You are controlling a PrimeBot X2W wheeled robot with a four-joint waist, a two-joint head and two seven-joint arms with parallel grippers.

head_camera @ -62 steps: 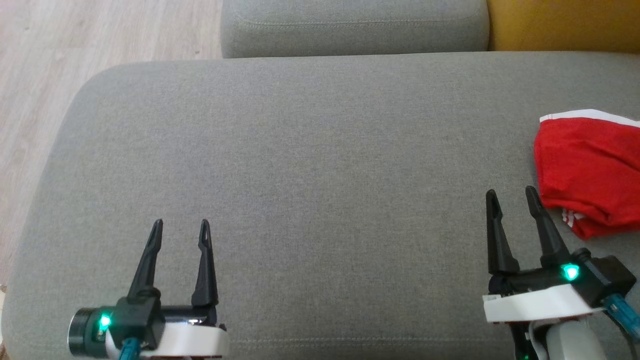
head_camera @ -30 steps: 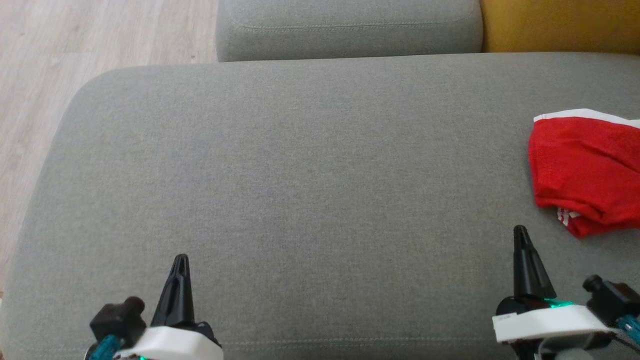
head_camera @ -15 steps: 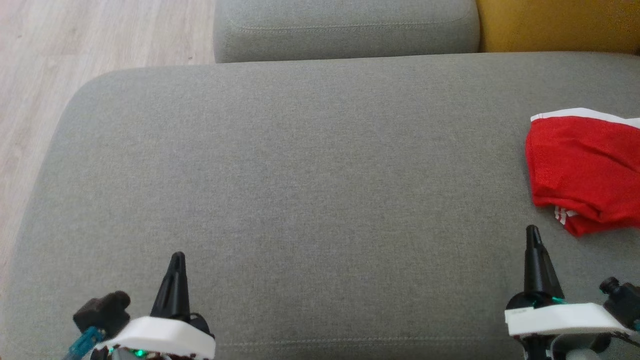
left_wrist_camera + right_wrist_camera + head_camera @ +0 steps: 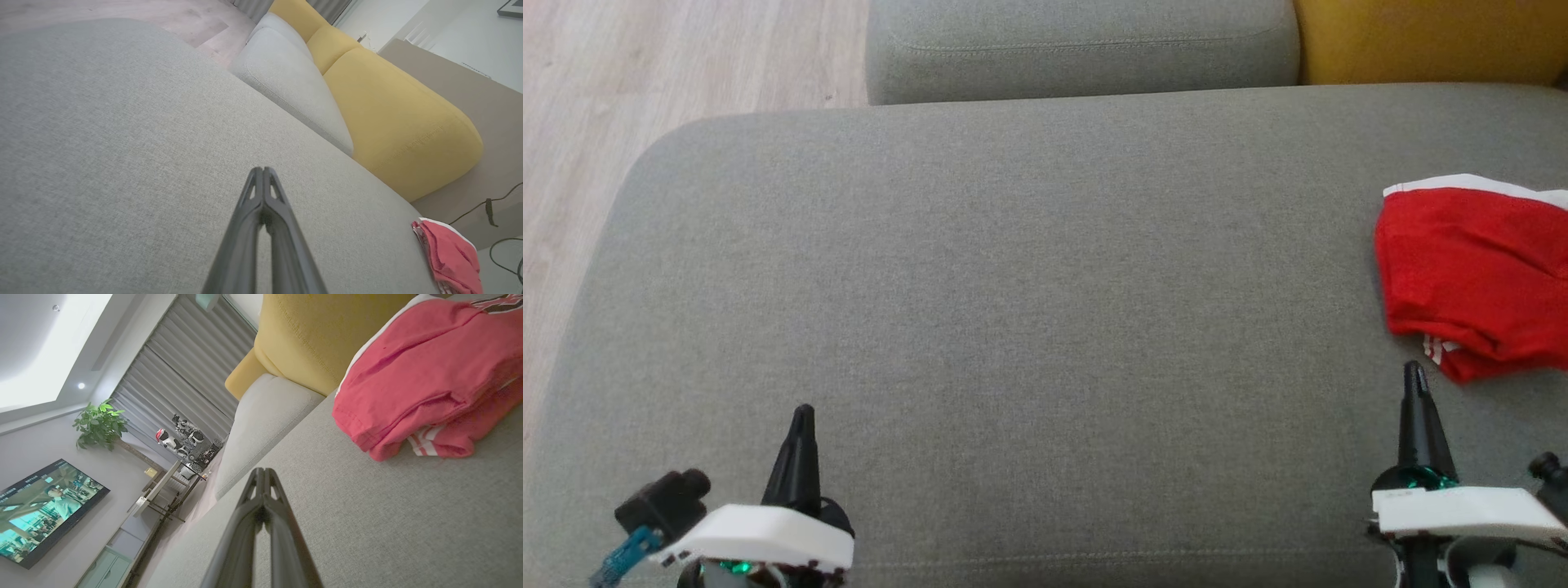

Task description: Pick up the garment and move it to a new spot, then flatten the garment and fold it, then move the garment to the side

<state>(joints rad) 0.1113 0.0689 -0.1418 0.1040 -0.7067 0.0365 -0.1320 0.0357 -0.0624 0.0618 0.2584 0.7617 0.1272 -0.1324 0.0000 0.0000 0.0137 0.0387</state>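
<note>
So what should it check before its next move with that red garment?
1. Red garment in sight on the grey cushion: ok, it lies at the right end.
2. Right pincer free of the cloth: ok, it is shut, with its tip just short of the garment.
3. Left pincer empty: ok, it is shut over bare cushion.
4. Pincers open for a grab: not ok, both are shut.
5. Whole garment resting on the cushion: cannot tell, its right side runs out of the head view.
</note>
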